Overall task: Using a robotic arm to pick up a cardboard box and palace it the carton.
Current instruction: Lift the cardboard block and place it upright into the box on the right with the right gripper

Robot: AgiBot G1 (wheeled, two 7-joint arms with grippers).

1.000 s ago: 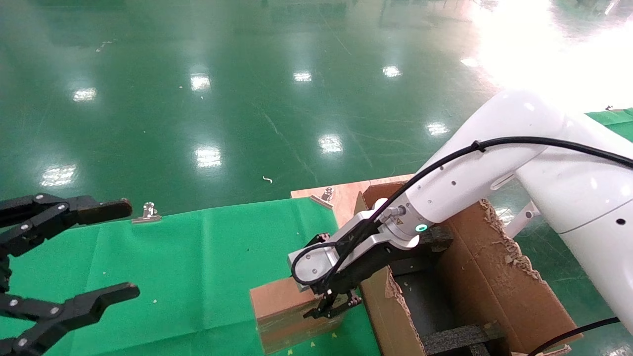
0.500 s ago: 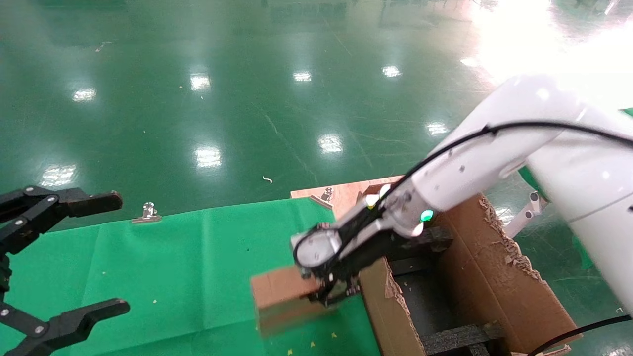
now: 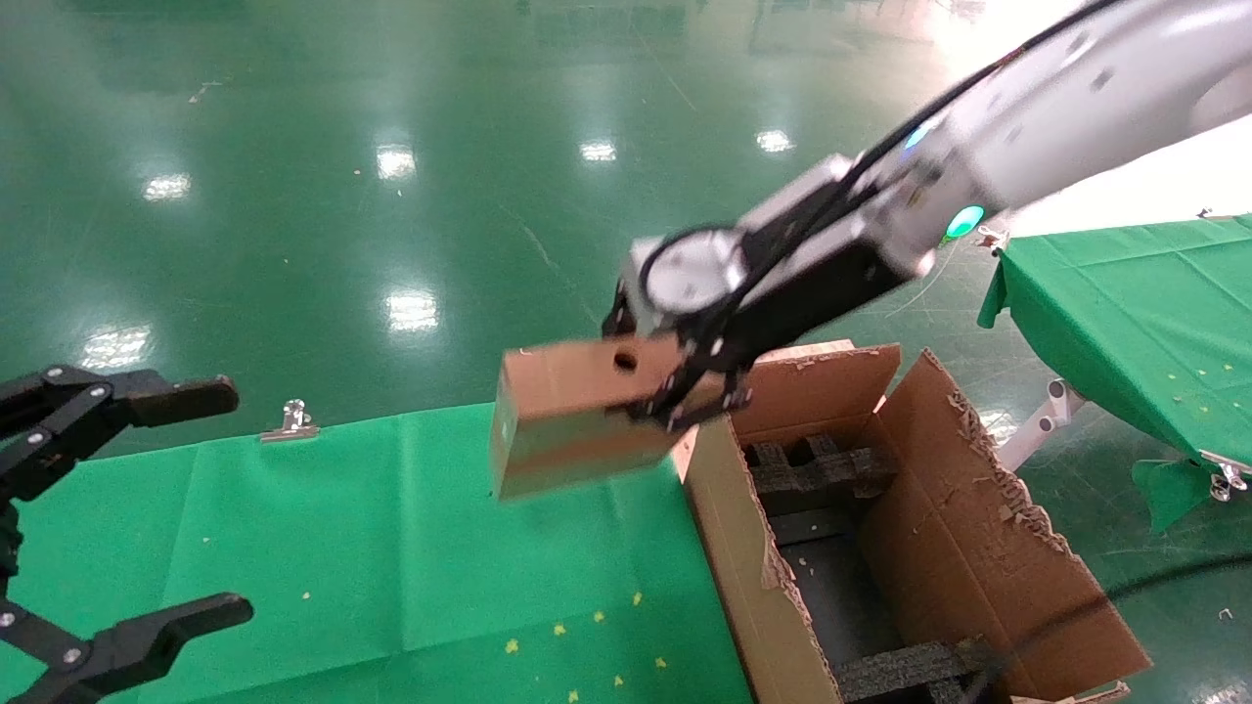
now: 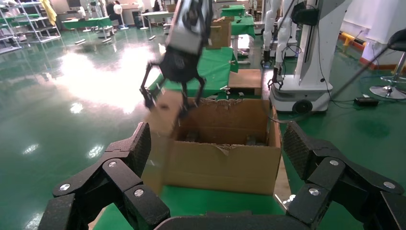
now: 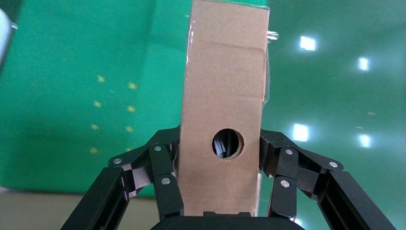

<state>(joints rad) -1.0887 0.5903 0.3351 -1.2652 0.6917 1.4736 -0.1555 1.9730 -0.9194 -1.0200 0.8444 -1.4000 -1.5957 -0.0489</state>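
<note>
My right gripper (image 3: 685,391) is shut on the small brown cardboard box (image 3: 572,420) and holds it in the air above the green cloth, just left of the carton's far left corner. In the right wrist view the black fingers (image 5: 163,172) clamp both broad faces of the box (image 5: 225,91), whose narrow side with a round hole faces the camera. The carton (image 3: 959,508), large with ragged flaps, stands open at the right with black foam dividers (image 3: 812,469) inside. My left gripper (image 3: 210,504) hangs open at the far left, facing the carton (image 4: 225,163).
A green cloth (image 3: 391,548) covers the table, held by a metal clip (image 3: 290,420) at its far edge. A second green-covered table (image 3: 1125,293) stands to the right of the carton. Shiny green floor lies beyond.
The right arm has risen with the cardboard box, lifting it off the green cloth to about the height of the carton's top flaps. The left gripper has barely moved.
</note>
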